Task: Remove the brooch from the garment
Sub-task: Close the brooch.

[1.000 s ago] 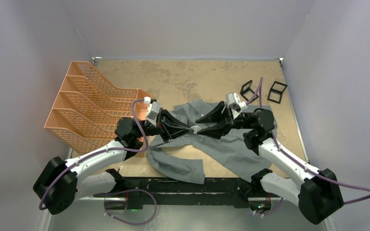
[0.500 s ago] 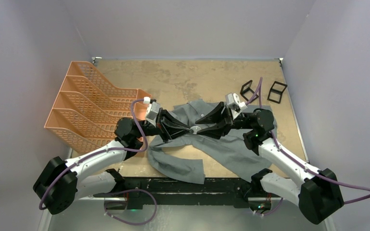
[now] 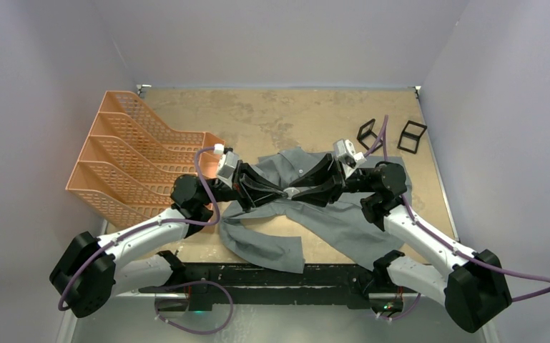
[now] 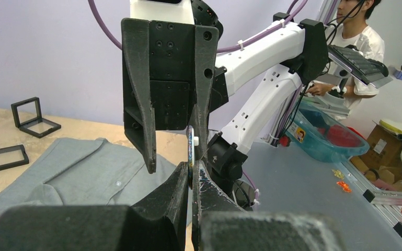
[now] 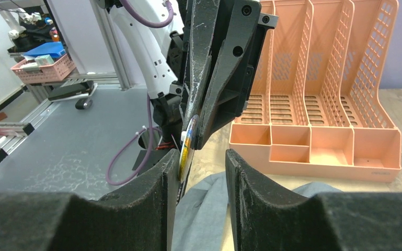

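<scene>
The garment (image 3: 343, 221), a grey collared shirt, lies rumpled on the table under both arms, and shows in the left wrist view (image 4: 78, 172) and right wrist view (image 5: 209, 209). The brooch (image 4: 190, 149), a thin round disc seen edge-on, is held above the shirt with my left gripper (image 4: 191, 170) shut on its lower edge. My right gripper (image 5: 201, 159) faces the left one tip to tip and is open. The brooch (image 5: 186, 141) rests against its left finger, with a wide gap to the right finger. From above, the brooch (image 3: 291, 191) is a small pale spot between the tips.
An orange multi-slot file organiser (image 3: 129, 157) stands at the left, close behind the left arm. Two small black frames (image 3: 390, 134) sit at the back right. The shirt's lower part hangs toward the table's near edge.
My right gripper's jaws have narrowed around the brooch. The left gripper has stayed shut on the brooch.
</scene>
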Action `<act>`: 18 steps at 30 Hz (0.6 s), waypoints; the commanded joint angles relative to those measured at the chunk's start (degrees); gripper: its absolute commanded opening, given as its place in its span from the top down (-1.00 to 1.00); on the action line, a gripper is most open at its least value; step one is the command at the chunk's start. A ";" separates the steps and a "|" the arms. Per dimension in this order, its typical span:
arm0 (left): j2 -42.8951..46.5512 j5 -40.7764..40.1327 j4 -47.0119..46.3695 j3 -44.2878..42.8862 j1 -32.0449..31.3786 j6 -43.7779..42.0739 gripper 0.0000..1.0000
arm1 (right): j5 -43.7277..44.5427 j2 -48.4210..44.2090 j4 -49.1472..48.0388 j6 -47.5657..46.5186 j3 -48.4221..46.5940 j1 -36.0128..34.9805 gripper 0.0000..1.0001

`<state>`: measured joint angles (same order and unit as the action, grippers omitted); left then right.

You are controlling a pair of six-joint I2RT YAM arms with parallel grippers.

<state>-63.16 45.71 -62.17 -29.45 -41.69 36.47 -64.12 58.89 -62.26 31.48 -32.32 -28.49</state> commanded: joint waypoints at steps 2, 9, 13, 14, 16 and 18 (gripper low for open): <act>0.21 1.24 -2.87 -2.00 -0.61 0.47 1.00 | 1.86 0.35 -1.29 -0.45 -1.31 -0.17 0.24; 1.19 1.12 -2.12 -1.67 -0.63 -0.76 1.00 | 4.13 0.35 -0.62 -0.12 -1.36 -0.16 0.40; 2.10 0.86 -0.79 -1.50 -0.78 -2.15 1.00 | 5.53 0.38 -0.45 0.20 -1.19 -0.16 0.45; 2.23 1.05 -0.68 -1.50 -0.92 -2.45 1.00 | 5.58 0.59 -0.79 0.71 -1.11 -0.16 0.46; 2.56 1.22 -0.67 -1.26 -1.16 -2.93 1.00 | 6.02 0.72 -1.78 1.50 -0.87 -0.17 0.49; 3.02 1.17 -0.72 -1.05 -1.23 -3.35 1.00 | 6.70 0.77 -1.90 1.84 -0.79 -0.16 0.52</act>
<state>-62.11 44.40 -61.14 -29.45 -41.67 34.50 -62.48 58.89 -62.48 32.71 -32.32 -28.62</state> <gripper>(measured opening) 0.015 0.254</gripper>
